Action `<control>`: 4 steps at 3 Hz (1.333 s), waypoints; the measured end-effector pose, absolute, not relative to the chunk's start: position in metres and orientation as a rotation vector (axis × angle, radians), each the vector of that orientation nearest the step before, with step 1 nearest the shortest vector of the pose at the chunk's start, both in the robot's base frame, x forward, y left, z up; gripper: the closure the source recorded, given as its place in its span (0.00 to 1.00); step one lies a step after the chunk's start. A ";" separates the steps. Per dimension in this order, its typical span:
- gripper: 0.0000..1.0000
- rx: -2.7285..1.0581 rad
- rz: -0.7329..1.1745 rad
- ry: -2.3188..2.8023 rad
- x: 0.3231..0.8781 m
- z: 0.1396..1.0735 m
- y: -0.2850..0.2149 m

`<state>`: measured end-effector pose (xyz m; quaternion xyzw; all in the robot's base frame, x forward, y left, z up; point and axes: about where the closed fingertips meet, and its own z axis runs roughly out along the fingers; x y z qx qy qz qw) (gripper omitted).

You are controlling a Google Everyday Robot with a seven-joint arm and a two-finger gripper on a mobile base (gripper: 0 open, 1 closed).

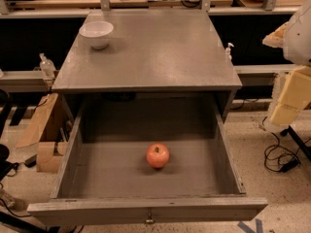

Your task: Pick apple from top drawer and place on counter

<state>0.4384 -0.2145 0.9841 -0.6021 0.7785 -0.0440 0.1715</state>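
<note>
Claw sits at the far right edge of the camera view, a cream-coloured blocky part below the robot's white arm, off to the side of the grey cabinet and well apart from the fruit; it is fully open. Well below and left of it, the apple rests on the floor of the top drawer, which is pulled fully out. The apple lies roughly midway between the side walls and a little nearer the front panel than the back, touching neither (its short stem points up, with a paler patch on the skin). A small metal pull hangs at the middle of the drawer front. Above the drawer, the grey bench carries a white bowl near its far left corner. A clear bottle stands beside the cabinet on the left, and a smaller one shows by the right edge. A cardboard box sits on the speckled floor to the left, and dark cables lie on the right.
</note>
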 end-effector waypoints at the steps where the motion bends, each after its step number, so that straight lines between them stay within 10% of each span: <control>1: 0.00 -1.709 -0.125 2.210 0.438 0.984 -0.215; 4: 0.00 -1.628 -0.019 2.035 0.435 0.919 -0.193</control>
